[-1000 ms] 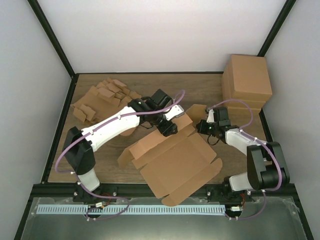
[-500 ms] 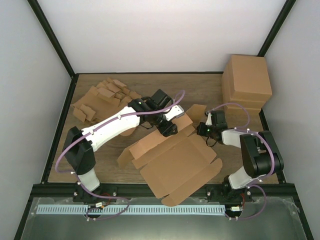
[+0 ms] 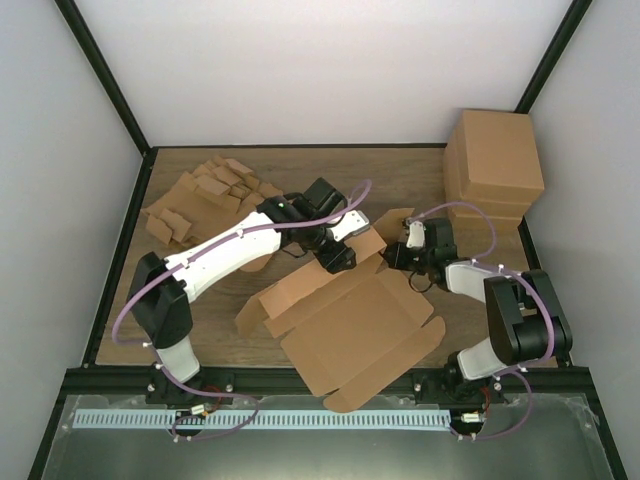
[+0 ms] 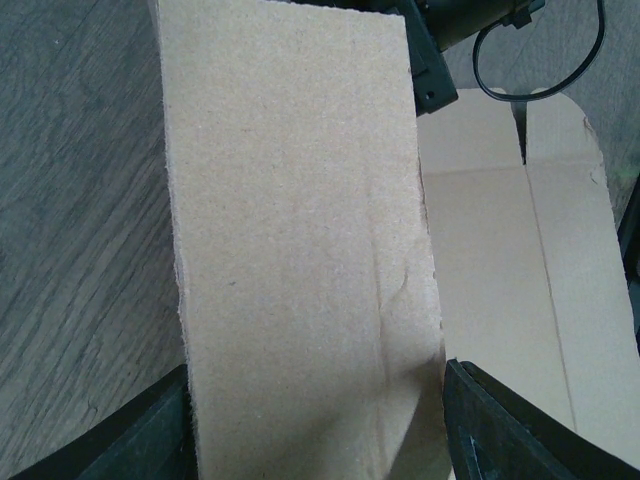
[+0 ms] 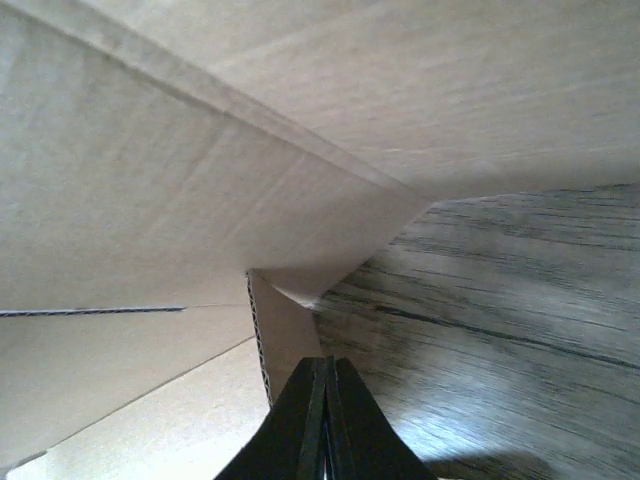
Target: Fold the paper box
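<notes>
While between spread left jaws, paper box flap's edges

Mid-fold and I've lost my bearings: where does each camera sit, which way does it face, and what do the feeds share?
Top external: above and behind the bases, looking down on the table; shows both arms, left pincer, right pincer, paper box.
Left wrist: on the left arm, facing a box flap that spans its open fingers.
Right wrist: on the right arm, low, looking under the raised paper box toward the table; its shut fingertips show.
Shared: all three see the paper box; left wrist also catches the right arm.
</notes>
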Robot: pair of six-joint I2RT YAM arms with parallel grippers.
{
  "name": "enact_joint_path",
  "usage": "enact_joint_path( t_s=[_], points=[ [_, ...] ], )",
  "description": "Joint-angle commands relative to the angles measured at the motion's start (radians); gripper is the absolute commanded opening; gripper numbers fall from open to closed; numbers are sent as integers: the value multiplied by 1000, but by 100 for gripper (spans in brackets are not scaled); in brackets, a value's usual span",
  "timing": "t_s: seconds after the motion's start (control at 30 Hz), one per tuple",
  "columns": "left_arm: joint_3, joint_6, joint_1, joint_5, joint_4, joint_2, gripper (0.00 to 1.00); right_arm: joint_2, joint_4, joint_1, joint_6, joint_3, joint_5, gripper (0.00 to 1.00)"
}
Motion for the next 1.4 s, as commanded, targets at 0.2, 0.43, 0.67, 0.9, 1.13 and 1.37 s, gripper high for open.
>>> enact_joint_path(
  t_s=[0.2,0.43,0.67,0.9,1.13,1.37],
  points=[
    [4,1,-6,36,-56,49,65,15,63,31,1,-27,-127,1],
    [0,4,-7,42,-59,53,65,26,70,41,-1,-30,-134,1],
    [1,8,-7,43,-62,60,65,4,42,40,-8,-23,-66,1],
    [0,11,-6,39,-63,58,65,-35,3,40,-19,-9,13,7],
    [-2,9,-7,39,-63,59,65,-130,-16,41,-13,-17,143,7],
    [-2,10,-7,38,-58,62,65,-344,76,40,-38,-118,320,35]
  ],
)
